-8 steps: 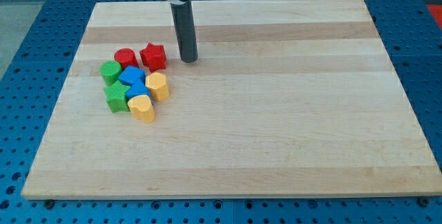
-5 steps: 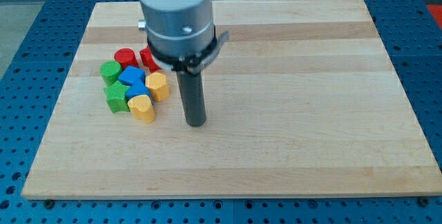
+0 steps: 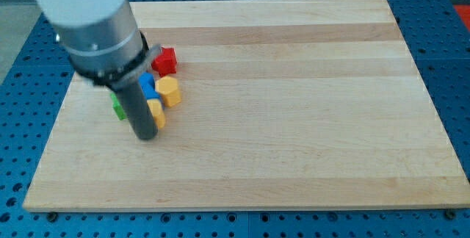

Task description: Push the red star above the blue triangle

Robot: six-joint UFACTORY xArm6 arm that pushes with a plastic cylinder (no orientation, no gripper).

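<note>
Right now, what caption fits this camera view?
My tip sits below the block cluster, arm hiding most blocks; red star at cluster's top right.

arm body is showing as a fat light grey cylinder, blurred, entering from 11 o'clock of the view. a darker grey band is ringing its lower end, with a thin black collar under it and a small black tab sticking out toward 3 o'clock. a straight dark grey rod is coming out below, matte, round, ending at my tip [image 3: 146, 136], flat-ended.
</note>
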